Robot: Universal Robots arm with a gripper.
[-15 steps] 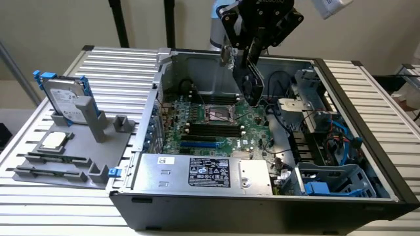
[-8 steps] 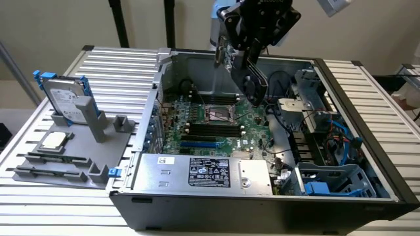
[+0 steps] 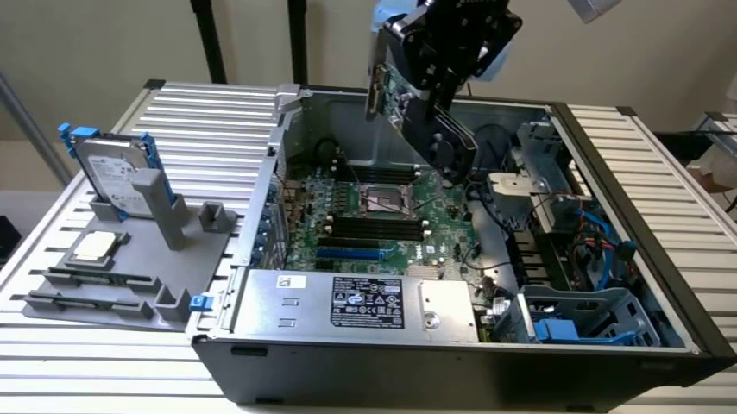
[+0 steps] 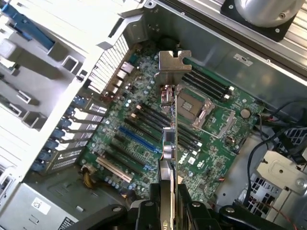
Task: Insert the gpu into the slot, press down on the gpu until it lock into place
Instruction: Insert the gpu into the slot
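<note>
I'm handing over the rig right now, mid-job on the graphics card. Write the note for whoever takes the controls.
Gripper: shut on the gpu, holding it on edge in the air above the open computer case.
Slot: the blue strip on the motherboard is empty. The gpu hangs well clear of it, touching nothing.
Done: the gpu is in the grip and over the case.
Left: the gpu is not yet in the slot, nor pressed down or locked.
</note>
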